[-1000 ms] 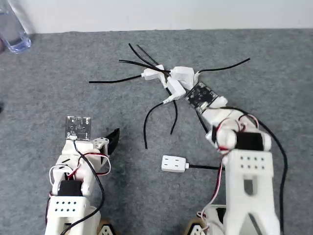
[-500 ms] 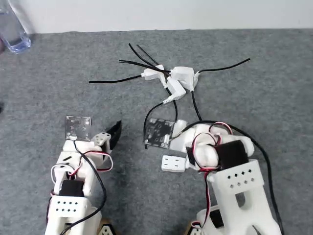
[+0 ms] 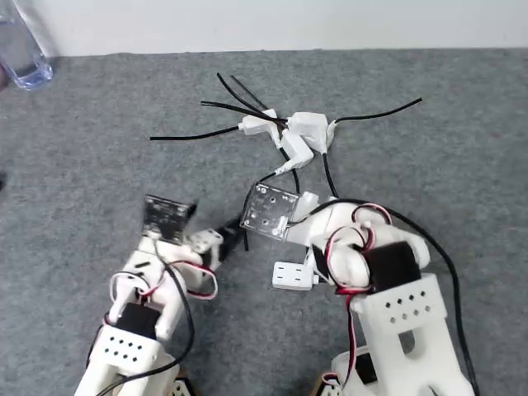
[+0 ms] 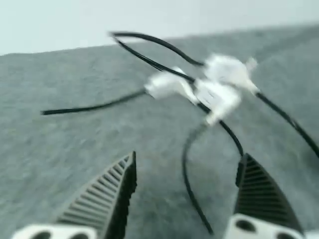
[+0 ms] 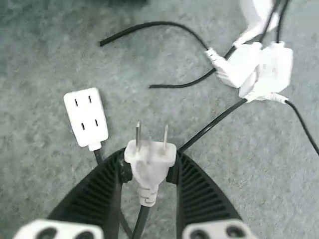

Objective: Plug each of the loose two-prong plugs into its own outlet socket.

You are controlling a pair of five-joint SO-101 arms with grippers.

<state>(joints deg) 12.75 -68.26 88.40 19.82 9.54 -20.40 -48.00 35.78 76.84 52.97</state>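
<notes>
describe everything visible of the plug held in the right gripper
The plug is white, plastic-looking, with two flat metal prongs pointing away from the gripper. The right gripper clamps its body on both sides. A black cord leaves its rear. Its prongs are free, near but apart from the white outlet socket.

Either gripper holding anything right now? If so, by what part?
Right gripper holds a white two-prong plug, clamped by the two sides of its body. Left gripper is open and holds nothing.
</notes>
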